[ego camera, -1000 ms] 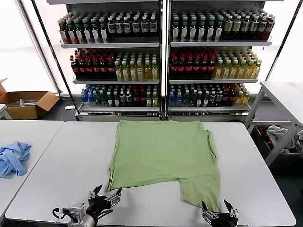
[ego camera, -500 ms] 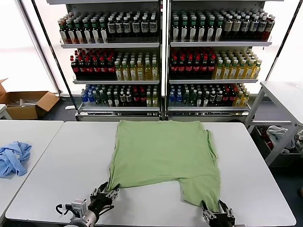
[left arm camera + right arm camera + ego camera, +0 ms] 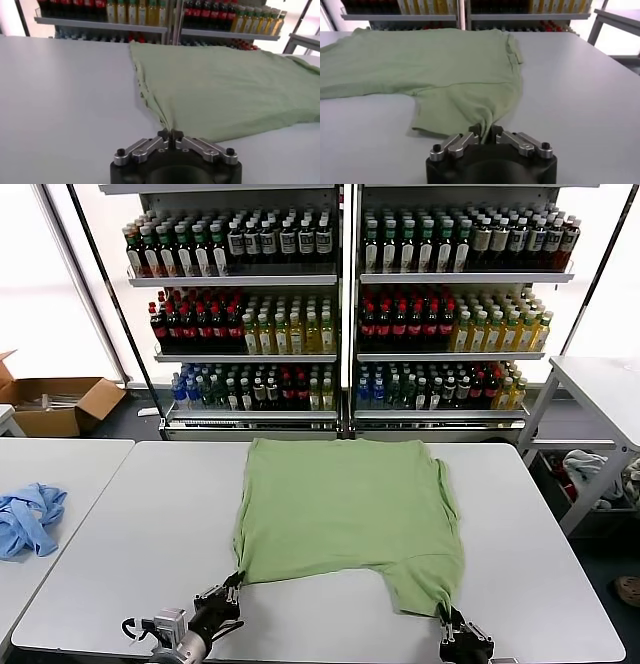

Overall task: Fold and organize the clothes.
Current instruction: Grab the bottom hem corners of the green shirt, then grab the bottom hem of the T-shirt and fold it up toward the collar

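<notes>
A light green polo shirt [image 3: 345,514] lies spread flat on the grey-white table [image 3: 140,524], filling the middle of the tabletop before tall shelves of bottled drinks [image 3: 345,304]. At about 7 o'clock from the shirt's centre, the left gripper [image 3: 228,596] has its fingers pressed together on the garment's near left corner, the cloth drawn up into a small peak between them, as the left wrist view [image 3: 170,135] shows. At about 5 o'clock, the right gripper [image 3: 447,620] pinches the near right corner in the same way, the fabric bunched between its closed fingers in the right wrist view [image 3: 485,131]. A crumpled light blue garment [image 3: 28,517] rests on a neighbouring table at 9 o'clock, well apart from the shirt, with an open cardboard box [image 3: 55,402] on the floor beyond it
</notes>
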### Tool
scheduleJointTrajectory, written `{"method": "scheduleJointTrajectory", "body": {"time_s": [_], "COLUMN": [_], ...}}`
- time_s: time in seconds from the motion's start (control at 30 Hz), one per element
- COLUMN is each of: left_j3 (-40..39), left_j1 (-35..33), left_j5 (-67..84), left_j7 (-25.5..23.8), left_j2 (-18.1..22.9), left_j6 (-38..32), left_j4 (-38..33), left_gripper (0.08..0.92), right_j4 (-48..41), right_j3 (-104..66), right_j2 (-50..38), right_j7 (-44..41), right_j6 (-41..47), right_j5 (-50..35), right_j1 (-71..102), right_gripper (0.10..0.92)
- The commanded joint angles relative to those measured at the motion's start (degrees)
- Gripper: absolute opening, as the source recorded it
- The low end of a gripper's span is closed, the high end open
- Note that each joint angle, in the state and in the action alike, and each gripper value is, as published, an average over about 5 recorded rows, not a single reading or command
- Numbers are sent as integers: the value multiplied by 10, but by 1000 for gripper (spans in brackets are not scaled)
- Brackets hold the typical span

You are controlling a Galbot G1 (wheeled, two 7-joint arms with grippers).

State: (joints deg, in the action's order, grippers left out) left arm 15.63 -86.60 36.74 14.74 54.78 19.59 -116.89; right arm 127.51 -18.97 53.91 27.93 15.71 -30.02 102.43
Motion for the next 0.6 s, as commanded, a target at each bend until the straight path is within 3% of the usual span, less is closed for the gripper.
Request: {"method": "scheduleJointTrajectory", "body": {"time_s": [0.03, 0.33, 0.6], "left_j3": [15, 60, 50], "left_j1": [-17, -26, 35], "left_j5": [-15, 9, 25], "left_j7": [-3, 26, 51], "left_j2": [-8, -19, -13], "left_j6": [-15, -15, -10], "left_j4": [-39, -86, -88], "left_gripper": [81, 81, 81], "right_j4": [28, 87, 75], "right_j3": [-11, -87, -121], "right_j2": [0, -9, -13], "right_j7": [-1, -10, -5], "right_j6": [-8, -5, 26], "right_j5": [20, 35, 23], "right_j1": [14, 21, -74], "right_gripper": [107, 107, 107]}}
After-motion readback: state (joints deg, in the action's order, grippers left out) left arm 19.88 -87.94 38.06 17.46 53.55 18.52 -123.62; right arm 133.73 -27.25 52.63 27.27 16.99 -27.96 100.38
